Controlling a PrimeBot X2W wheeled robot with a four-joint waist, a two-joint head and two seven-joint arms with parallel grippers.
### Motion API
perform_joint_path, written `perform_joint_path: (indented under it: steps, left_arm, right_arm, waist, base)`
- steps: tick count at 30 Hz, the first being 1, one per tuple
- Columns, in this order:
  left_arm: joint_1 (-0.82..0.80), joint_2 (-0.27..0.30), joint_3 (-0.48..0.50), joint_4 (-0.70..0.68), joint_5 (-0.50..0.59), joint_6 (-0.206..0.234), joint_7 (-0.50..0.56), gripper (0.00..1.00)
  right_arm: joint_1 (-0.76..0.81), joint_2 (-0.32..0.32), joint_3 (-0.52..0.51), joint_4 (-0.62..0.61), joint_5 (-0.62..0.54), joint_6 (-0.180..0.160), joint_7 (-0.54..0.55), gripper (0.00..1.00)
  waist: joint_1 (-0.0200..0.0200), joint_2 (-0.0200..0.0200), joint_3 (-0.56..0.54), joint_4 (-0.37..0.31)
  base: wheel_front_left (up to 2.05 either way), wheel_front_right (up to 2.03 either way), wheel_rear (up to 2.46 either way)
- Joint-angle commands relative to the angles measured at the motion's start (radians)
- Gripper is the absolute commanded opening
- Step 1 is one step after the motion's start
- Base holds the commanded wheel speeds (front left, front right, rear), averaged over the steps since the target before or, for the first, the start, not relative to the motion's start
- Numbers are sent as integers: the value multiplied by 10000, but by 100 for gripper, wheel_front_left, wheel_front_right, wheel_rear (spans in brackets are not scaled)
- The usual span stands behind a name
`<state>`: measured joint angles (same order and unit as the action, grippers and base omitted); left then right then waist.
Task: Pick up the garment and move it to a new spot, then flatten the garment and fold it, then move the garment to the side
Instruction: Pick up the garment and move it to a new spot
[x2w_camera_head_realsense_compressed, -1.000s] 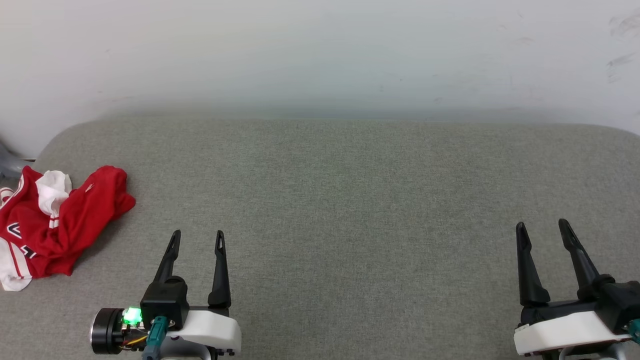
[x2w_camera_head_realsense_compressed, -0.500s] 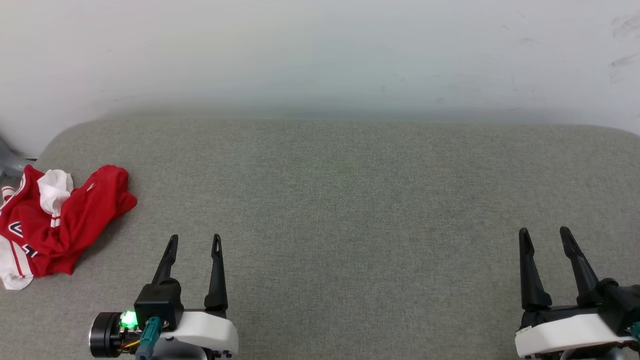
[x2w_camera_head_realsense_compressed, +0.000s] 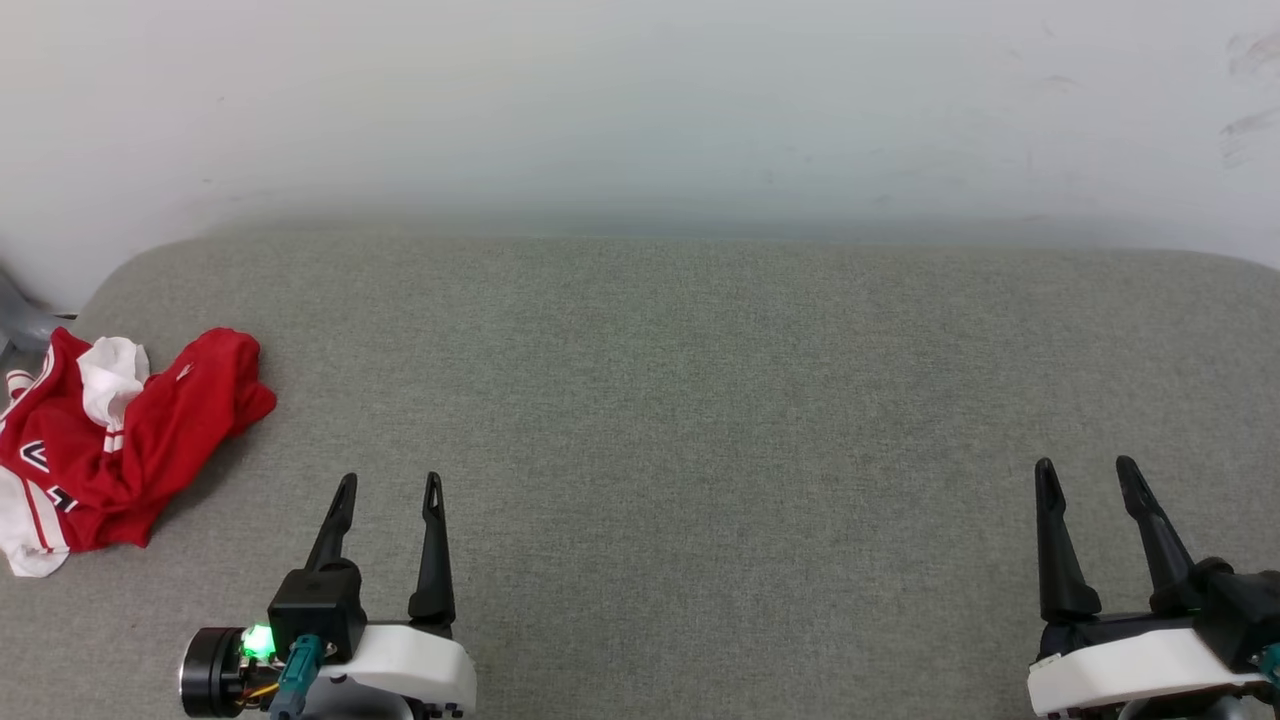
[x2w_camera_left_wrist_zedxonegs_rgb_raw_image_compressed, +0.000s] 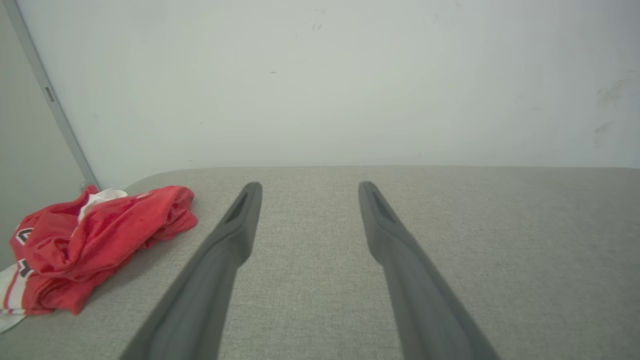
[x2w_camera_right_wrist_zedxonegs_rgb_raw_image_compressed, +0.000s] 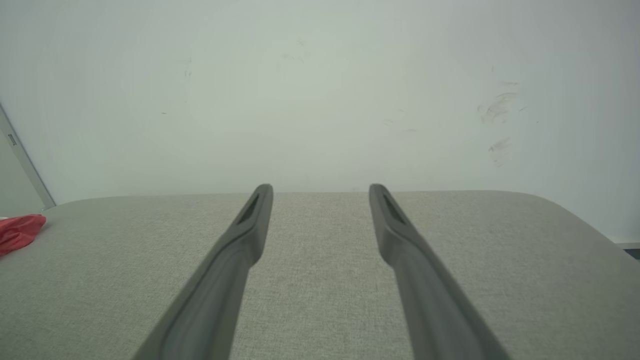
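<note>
The garment (x2w_camera_head_realsense_compressed: 120, 440), red with white parts, lies crumpled at the far left edge of the grey padded surface (x2w_camera_head_realsense_compressed: 680, 400). It also shows in the left wrist view as a red heap (x2w_camera_left_wrist_zedxonegs_rgb_raw_image_compressed: 95, 240), and a red corner of it (x2w_camera_right_wrist_zedxonegs_rgb_raw_image_compressed: 20, 231) peeks in at the right wrist view's left edge. My left gripper (x2w_camera_head_realsense_compressed: 390, 482) stands open near the front, to the right of the garment and apart from it, nothing between its fingers. My right gripper (x2w_camera_head_realsense_compressed: 1085, 466) is open at the lower right, far from the garment.
A pale wall (x2w_camera_head_realsense_compressed: 640, 100) runs behind the surface's rounded far edge. A grey upright strip (x2w_camera_left_wrist_zedxonegs_rgb_raw_image_compressed: 50, 95) stands at the left past the garment. The surface's right end curves off near the right gripper (x2w_camera_right_wrist_zedxonegs_rgb_raw_image_compressed: 590, 220).
Both grippers have stayed practically where they were. The picture has shifted slightly, so the garment sits a touch higher and to the right; it lies unmoved.
</note>
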<state>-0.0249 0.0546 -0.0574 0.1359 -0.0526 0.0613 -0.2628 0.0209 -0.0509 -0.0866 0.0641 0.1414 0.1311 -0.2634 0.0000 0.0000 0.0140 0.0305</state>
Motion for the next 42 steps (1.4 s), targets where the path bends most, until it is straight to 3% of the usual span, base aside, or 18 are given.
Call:
perform_joint_path:
  steps: [1,16,42]
  left_arm:
    - [45,-14,29,35,59,-35,-32,100]
    - [-134,-37,154,75,134,-71,-32,100]
    - [-257,-46,751,-22,-50,81,-30,100]
  right_arm:
    - [20,13,12,16,9,-7,-20,100]
    - [51,13,57,-34,-82,-7,-21,100]
    - [-81,13,198,-234,-389,-7,-20,100]
  waist:
    - [0,0,-1,9]
    - [0,0,49,538]
    - [0,0,442,3377]
  base:
    - [0,0,0]
    - [0,0,0]
    - [0,0,0]
